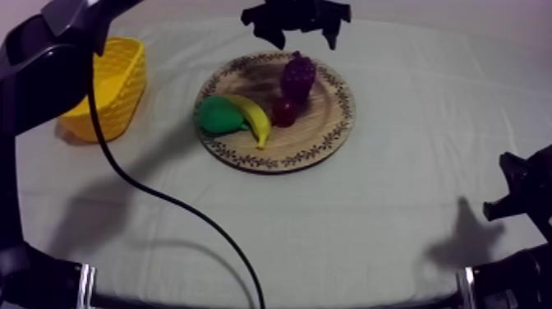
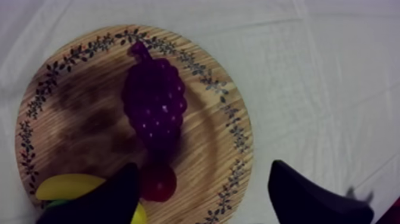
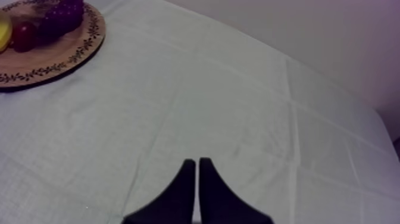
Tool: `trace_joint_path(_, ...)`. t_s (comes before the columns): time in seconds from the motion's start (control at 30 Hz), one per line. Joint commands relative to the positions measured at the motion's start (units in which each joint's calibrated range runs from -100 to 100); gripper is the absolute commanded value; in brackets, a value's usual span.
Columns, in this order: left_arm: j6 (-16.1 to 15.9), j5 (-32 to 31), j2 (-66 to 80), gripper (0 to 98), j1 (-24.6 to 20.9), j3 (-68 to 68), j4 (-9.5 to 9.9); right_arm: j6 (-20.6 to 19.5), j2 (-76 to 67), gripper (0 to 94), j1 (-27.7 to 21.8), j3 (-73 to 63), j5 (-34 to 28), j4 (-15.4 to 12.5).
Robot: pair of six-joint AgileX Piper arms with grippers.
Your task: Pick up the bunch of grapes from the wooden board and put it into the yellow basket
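We hold our left gripper (image 1: 302, 37) above the far rim of the round wooden board (image 1: 271, 160), fingers spread wide w/ nothing btwn them. In the left wrist view the left gripper (image 2: 205, 173) looks down on the board (image 2: 235, 128); one finger (image 2: 110, 199) sits over the banana (image 2: 65, 186), the other out past the rim over the grey-white cloth (image 2: 333, 71).

The bunch of grapes (image 1: 297, 76) lies on the board's far half, ungripped; its stem end is nr the patterned rim & its narrow tip points at the small red fruit (image 1: 285, 112). From the wrist cam the grapes (image 2: 155, 104) & red fruit (image 2: 158, 182) are just beside each other; we can't tell if they touch. The banana (image 1: 255, 119) lies next to the red fruit; the green pear (image 1: 218, 115) rests against the banana at the board's left rim.

The yellow basket (image 1: 115, 82) stands at the left of the surface (image 1: 370, 214), well apart from the board.

Our right gripper (image 1: 513, 197) sits low at the right side. In its wrist view the right gripper (image 3: 197, 179) has fingers pressed together in a narrow wedge, pinching nothing, over bare cloth; the board (image 3: 59, 56) w/ grapes (image 3: 62, 15) is well apart from it.
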State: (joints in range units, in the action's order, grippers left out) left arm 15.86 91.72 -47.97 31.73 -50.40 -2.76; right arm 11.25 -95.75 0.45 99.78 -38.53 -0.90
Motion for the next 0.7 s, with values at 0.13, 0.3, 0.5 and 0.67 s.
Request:
trace_joint_path(0.13,-0.10,0.09,-2.62,94.2,-0.01,-2.51,-0.24,0.01,0.00,0.3,0.01,0.00,-0.02,-0.01)
trace_joint_path(0.3,-0.92,0.58,-7.57,94.2,-0.39,-6.64,-0.39,0.01,0.00,0.3,0.01,0.00,-0.02,-0.01)
trace_joint_path(0.5,-0.62,2.00,-14.60,92.2,-1.06,-13.18,0.24,0.01,0.00,0.3,0.01,0.00,-0.02,-0.01)
trace_joint_path(0.67,-0.38,2.79,-19.80,91.9,-1.71,-18.29,0.61,0.01,0.00,0.3,0.01,0.00,-0.02,-0.01)
